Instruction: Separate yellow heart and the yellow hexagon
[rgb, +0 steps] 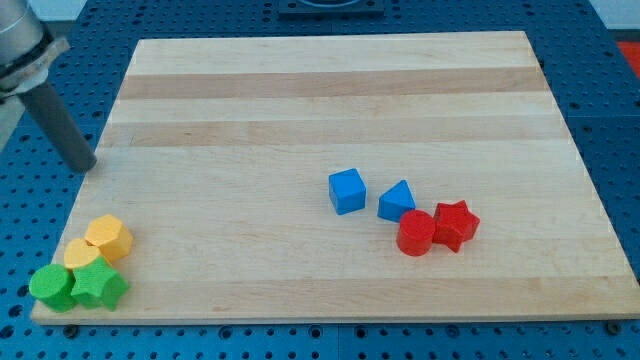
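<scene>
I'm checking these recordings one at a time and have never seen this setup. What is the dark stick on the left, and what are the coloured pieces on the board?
The dark stick is the end of a robot arm. It has no gripper, so nothing is held; my tip only pushes blocks by sliding. There is one camera view, looking down at a wooden board. My tip sits at the board's left edge, well above the cluster at the view's bottom left: a yellow hexagon, a yellow heart, a green cylinder and a green star, all packed together. Right of centre lie a blue cube, a blue triangle, a red cylinder and a red star.
</scene>
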